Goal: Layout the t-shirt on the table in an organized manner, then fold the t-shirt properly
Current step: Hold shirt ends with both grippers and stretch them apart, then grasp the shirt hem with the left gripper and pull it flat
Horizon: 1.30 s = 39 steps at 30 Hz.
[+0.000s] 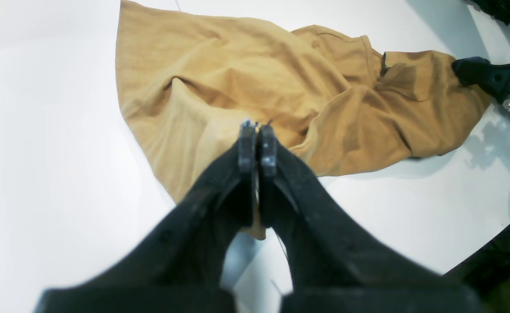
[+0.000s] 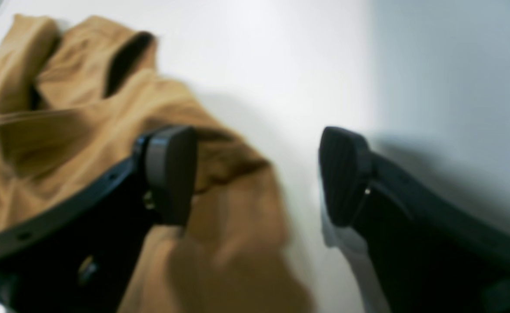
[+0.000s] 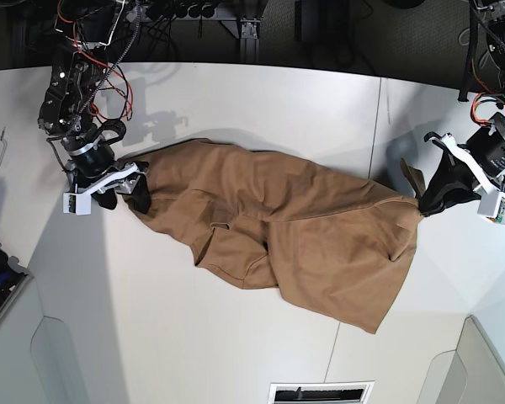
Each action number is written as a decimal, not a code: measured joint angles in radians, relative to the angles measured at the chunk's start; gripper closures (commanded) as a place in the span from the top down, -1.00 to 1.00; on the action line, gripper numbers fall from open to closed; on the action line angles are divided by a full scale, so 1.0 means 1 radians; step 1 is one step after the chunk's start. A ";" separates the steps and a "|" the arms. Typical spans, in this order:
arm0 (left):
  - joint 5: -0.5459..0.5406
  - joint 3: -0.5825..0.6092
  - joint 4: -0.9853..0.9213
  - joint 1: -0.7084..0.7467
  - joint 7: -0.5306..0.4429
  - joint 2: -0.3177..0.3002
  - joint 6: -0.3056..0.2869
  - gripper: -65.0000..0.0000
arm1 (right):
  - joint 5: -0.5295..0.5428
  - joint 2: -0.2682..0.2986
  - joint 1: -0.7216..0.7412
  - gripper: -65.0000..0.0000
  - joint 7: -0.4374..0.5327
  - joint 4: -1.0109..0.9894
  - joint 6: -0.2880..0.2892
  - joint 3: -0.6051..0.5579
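Observation:
The tan-brown t-shirt [image 3: 278,227] lies crumpled and stretched lengthwise across the white table [image 3: 236,337]. My left gripper [image 3: 419,206] is at the shirt's right end in the base view. In the left wrist view that left gripper [image 1: 257,130] is shut, with a strip of t-shirt [image 1: 237,78] fabric pinched between its fingers. My right gripper [image 3: 124,198] is at the shirt's left end. The right wrist view shows the right gripper [image 2: 255,174] open, one finger pad [image 2: 170,174] over the t-shirt [image 2: 63,130], the other above bare table [image 2: 281,52].
Red and black cables [image 3: 93,34] hang by the right arm's base at the back left. A thin seam [image 3: 374,126] crosses the tabletop. The table's dark edge [image 1: 489,252] runs close to my left gripper. A vent slot [image 3: 320,392] sits at the front edge.

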 measured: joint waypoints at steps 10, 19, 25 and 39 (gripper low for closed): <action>0.022 0.000 -0.035 0.000 -0.017 0.000 0.000 -1.00 | 0.044 -0.025 0.000 -1.00 -0.021 -0.001 0.006 -0.031; 0.093 0.000 -0.259 -0.051 -0.129 0.001 -0.003 -0.99 | 0.141 -0.025 -0.005 -1.00 -0.137 0.174 0.010 0.066; -0.030 -0.025 -0.264 -0.069 -0.048 -0.052 -0.023 -0.69 | 0.253 0.001 -0.065 -1.00 -0.203 0.428 0.020 0.212; -0.225 -0.058 -0.203 0.110 0.014 0.039 -0.026 -0.41 | 0.338 0.055 -0.336 -0.31 -0.253 0.526 0.019 0.310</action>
